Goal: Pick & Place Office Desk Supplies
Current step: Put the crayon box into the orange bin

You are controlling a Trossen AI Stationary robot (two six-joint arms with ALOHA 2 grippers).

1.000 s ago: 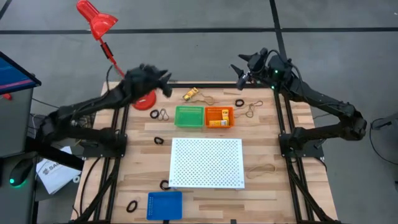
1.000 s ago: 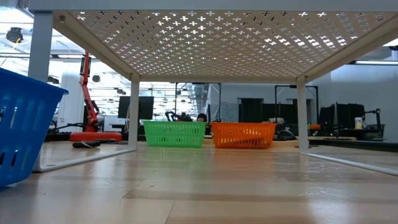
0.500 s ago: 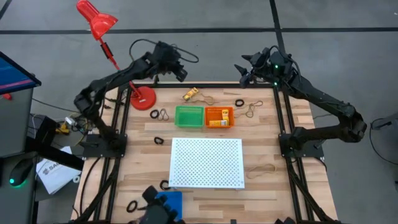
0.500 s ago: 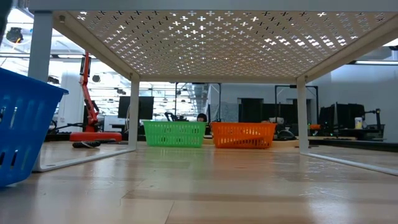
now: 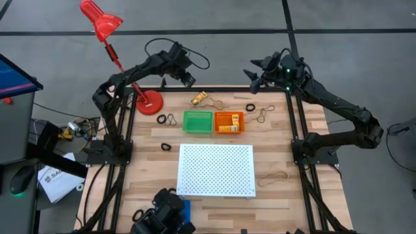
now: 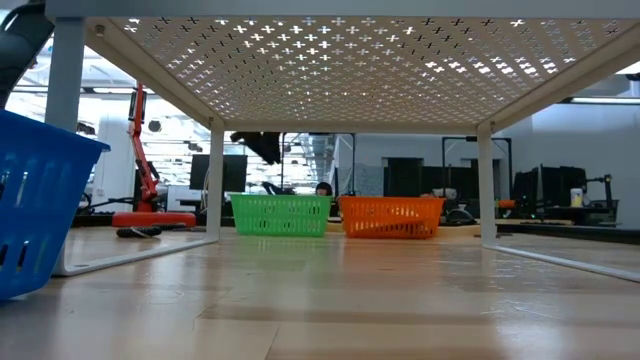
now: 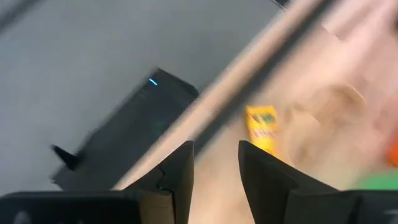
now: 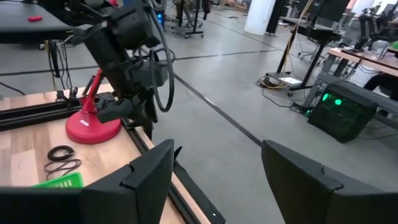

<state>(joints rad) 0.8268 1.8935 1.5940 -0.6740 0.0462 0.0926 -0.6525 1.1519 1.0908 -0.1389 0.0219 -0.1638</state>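
While our left tool [image 5: 188, 79] is hovering narrowly parted and empty over the surface's [image 5: 149, 162] far edge, we are reaching for the yellow block [image 5: 199, 99] just beside it. Next comes lowering onto it. Our right tool [image 5: 253, 77] is waiting wide open; the lamp [image 5: 149, 102] is standing close by.
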